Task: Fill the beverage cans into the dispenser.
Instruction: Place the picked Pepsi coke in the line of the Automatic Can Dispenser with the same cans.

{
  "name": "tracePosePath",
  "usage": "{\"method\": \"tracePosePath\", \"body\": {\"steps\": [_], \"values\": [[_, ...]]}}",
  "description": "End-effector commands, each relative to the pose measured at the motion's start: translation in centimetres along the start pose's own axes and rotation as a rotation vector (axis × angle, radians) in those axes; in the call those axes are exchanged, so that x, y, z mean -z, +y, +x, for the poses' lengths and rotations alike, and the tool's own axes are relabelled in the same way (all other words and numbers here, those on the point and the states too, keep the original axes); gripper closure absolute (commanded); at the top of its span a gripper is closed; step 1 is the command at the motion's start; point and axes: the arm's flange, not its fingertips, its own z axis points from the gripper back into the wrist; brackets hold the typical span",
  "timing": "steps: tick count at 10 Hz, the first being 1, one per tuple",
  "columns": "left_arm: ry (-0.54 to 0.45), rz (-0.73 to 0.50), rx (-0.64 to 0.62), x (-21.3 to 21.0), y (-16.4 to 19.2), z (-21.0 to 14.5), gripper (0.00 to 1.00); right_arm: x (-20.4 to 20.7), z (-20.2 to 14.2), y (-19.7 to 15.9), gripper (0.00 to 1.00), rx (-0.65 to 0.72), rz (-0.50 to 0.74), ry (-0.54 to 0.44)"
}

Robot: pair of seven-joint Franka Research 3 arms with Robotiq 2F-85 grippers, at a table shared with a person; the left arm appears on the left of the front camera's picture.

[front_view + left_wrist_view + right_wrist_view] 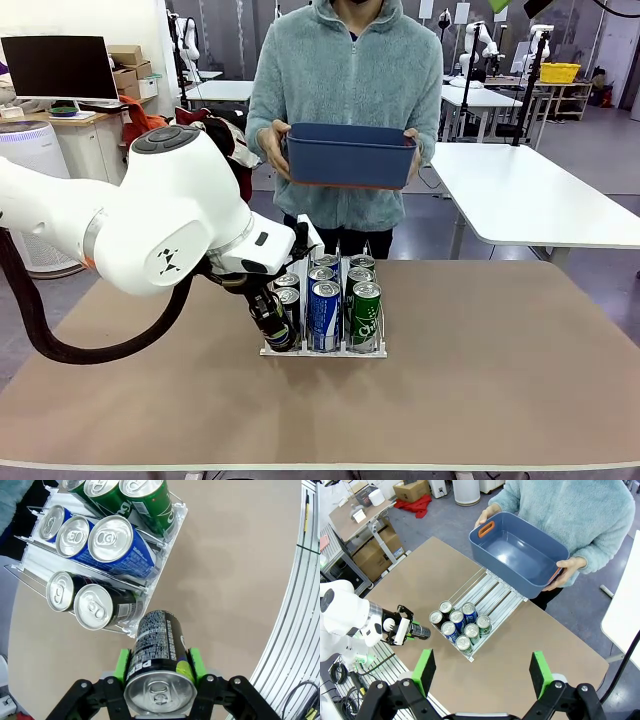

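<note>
My left gripper (160,672) is shut on a black Pepsi can (158,639), held tilted just off the front corner of the dispenser (173,534), by the lane of black cans. In the front view the left gripper (268,312) and its can (276,336) hang at the dispenser's (300,352) front left. The rack holds two black cans (95,606), three blue-and-white cans (111,540) and three green cans (145,492), lane by lane. My right gripper (482,675) stands open high above the table, looking down on the dispenser (502,596).
At the table's far side a person holds a dark blue tub (350,155) in both hands; it looks hollow inside (520,555). The back half of the dispenser lanes is bare. Brown tabletop (480,370) lies free to the right and front.
</note>
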Motion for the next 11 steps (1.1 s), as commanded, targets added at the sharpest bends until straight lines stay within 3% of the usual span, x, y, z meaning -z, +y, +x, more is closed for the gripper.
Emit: {"method": "tracePosePath", "body": {"steps": [1,11], "values": [[-0.002,0.001,-0.002,0.0,0.1,0.0,0.42,0.1,0.0,0.0,0.00,0.001,-0.002,-0.004],[0.010,-0.003,-0.052,4.9,8.6,1.9,0.42,0.1,0.0,0.0,0.00,0.001,-0.002,-0.004]]}}
